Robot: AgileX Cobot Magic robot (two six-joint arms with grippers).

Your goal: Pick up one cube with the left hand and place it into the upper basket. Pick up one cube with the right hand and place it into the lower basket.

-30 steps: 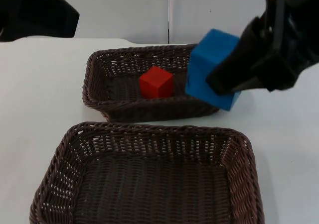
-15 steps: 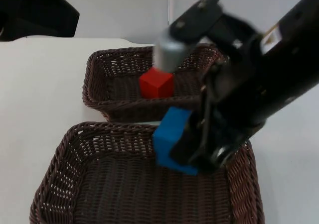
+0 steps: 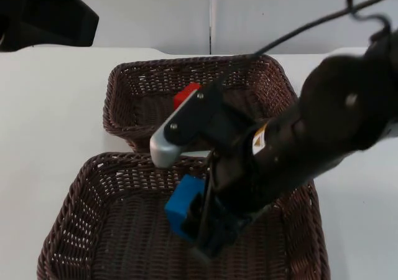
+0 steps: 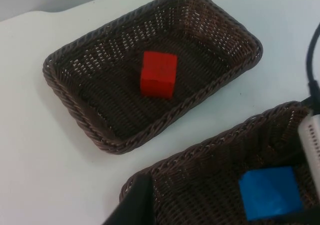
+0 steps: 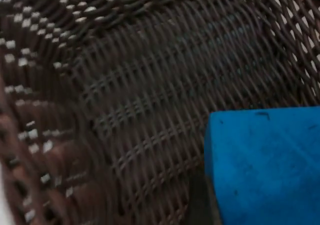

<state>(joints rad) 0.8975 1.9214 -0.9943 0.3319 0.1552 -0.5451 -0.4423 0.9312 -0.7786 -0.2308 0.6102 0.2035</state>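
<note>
My right gripper (image 3: 200, 223) is shut on the blue cube (image 3: 183, 205), holding it low inside the lower wicker basket (image 3: 67, 213), toward its middle. In the right wrist view the blue cube (image 5: 264, 165) sits just above the basket's woven floor (image 5: 125, 100). The red cube (image 3: 185, 95) lies in the upper basket (image 3: 117, 115), partly hidden behind the right arm. The left wrist view has the red cube (image 4: 158, 74) in the middle of the upper basket (image 4: 80, 112) and the blue cube (image 4: 270, 192) within the lower basket (image 4: 210, 141). My left arm (image 3: 40, 15) waits at the far left, raised off the table.
The right arm (image 3: 311, 143) reaches across the gap between the two baskets and over the lower basket's right half. White table (image 3: 50, 106) lies bare to the left of both baskets. The grey partition wall (image 3: 149, 12) closes off the far side.
The right arm swung from beside the upper basket's right end down into the lower basket, carrying the blue cube lower and leftward. The red cube and left arm stayed put.
</note>
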